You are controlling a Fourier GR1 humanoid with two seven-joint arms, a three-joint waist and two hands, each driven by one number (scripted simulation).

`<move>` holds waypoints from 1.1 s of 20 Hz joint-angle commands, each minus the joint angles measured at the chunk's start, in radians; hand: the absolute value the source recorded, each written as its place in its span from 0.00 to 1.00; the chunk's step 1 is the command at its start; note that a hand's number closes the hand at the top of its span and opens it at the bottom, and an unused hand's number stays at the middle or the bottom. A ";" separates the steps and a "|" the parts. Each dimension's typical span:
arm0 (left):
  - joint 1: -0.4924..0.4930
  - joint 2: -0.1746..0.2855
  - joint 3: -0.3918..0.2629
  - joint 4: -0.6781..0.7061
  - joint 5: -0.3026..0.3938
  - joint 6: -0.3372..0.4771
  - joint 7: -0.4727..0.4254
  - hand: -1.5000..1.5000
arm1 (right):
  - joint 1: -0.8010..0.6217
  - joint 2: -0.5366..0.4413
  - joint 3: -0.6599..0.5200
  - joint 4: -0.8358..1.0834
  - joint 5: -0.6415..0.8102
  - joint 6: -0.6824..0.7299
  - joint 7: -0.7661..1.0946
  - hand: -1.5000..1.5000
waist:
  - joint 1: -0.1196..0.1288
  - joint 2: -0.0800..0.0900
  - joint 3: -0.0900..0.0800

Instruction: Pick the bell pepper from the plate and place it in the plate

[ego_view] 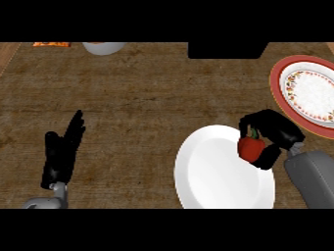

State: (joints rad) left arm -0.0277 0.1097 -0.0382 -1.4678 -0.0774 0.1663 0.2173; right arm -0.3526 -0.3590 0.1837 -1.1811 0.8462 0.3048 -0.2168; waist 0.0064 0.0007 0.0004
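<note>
Head view looks steeply down on a brown wood-grain table (140, 98), which fills nearly the whole scene. The largest thing on it is a plain white plate (213, 171), lying under and to the left of the right hand (274, 125). Its right rim passes beneath that hand's fingers. Beyond the right hand, up and to its right, lies a second plate (315, 93) with a red rim and a ring of small coloured flowers around a white middle. The two plates lie near each other, and the hand sits between them.

A grey right forearm (318, 179) comes in from the lower right corner and ends at the right hand. This hand is curled around a red bell pepper (250, 148), with fingers above it and the thumb below it. The pepper's green stem points up between them. The pepper is over the right edge of the white plate, but whether it touches the plate cannot be told.

The left hand (61, 149) shows low on the left, well apart from both plates. It is open, holds nothing, and its straight fingers point up.

Far above the right hand, at the table's top edge, sits a black block (227, 50). Farther left along that edge is a white bowl (103, 47), partly cut off. A small orange item (51, 44) lies above the left hand, too small to identify.
</note>
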 commanded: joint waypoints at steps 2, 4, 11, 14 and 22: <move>-0.049 0.013 0.010 -0.026 0.004 -0.010 0.071 0.50 | -0.007 -0.060 -0.098 0.072 -0.004 -0.142 -0.145 1.00 | -0.003 0.000 0.001; -0.004 0.006 0.022 0.028 0.004 -0.009 -0.021 0.50 | -0.052 -0.065 -0.126 -0.017 -0.010 -0.125 -0.075 1.00 | -0.007 -0.001 -0.001; 0.050 -0.007 -0.001 -0.041 -0.006 -0.002 0.001 0.50 | -0.045 -0.091 -0.300 -0.198 -0.148 -0.167 -0.078 1.00 | -0.018 -0.009 0.000; 0.027 0.008 0.032 0.030 -0.005 -0.005 -0.051 0.50 | -0.024 -0.059 -0.356 -0.213 -0.131 -0.285 -0.037 1.00 | -0.017 -0.003 -0.001; -0.010 0.005 0.031 0.006 -0.006 -0.022 -0.003 0.50 | -0.151 -0.121 -0.456 -0.037 -0.145 -0.270 0.030 1.00 | 0.001 0.001 0.000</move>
State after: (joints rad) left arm -0.0253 0.1110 -0.0164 -1.4659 -0.0785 0.1476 0.2160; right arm -0.4607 -0.4819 -0.2469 -1.3162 0.6837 0.0860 -0.1894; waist 0.0006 -0.0008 -0.0004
